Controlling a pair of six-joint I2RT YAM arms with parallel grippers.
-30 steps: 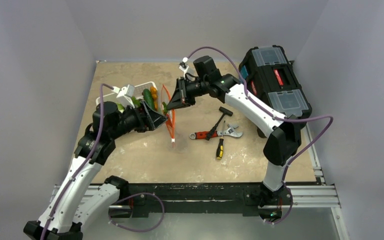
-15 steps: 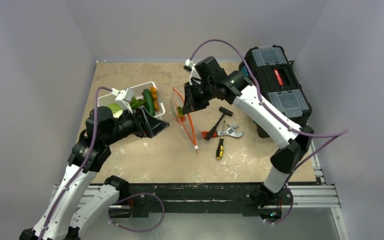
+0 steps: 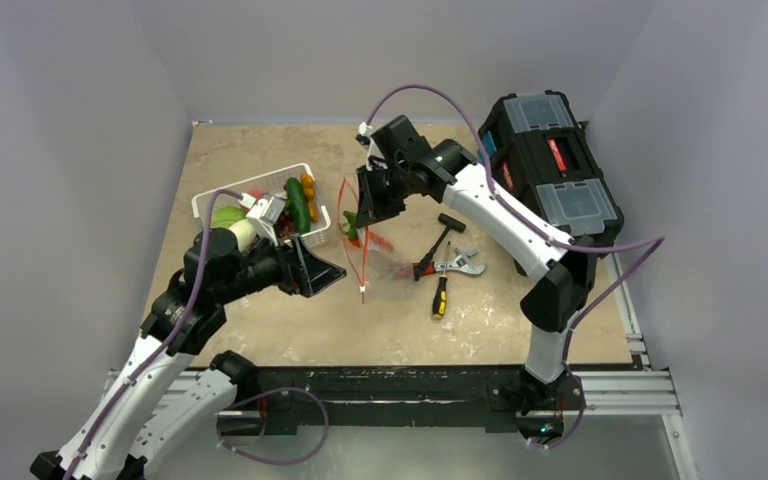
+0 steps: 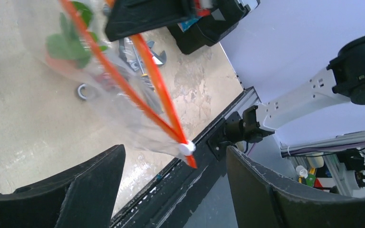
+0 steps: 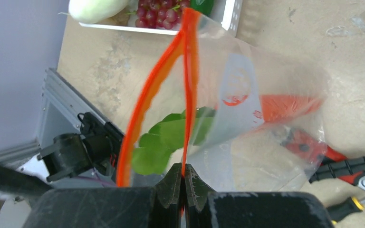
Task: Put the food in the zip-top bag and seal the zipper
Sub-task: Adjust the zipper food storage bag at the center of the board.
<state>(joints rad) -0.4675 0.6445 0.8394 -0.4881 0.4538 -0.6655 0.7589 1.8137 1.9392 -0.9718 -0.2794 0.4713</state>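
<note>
Black plastic toolbox (image 3: 550, 165) with clear lid compartments and a red latch at the far right, white slatted plastic basket (image 3: 250, 180) at the far left, black hammer (image 3: 440, 240), red-handled silver wrench (image 3: 450, 266) and yellow-and-black screwdriver (image 3: 441, 297) close together between them, all on a mottled beige tabletop (image 3: 410, 330).

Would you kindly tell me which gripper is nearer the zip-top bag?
Right. The right gripper is shut on the zipper of the zip-top bag; the left gripper hangs open just short of its slider corner, not touching.
</note>
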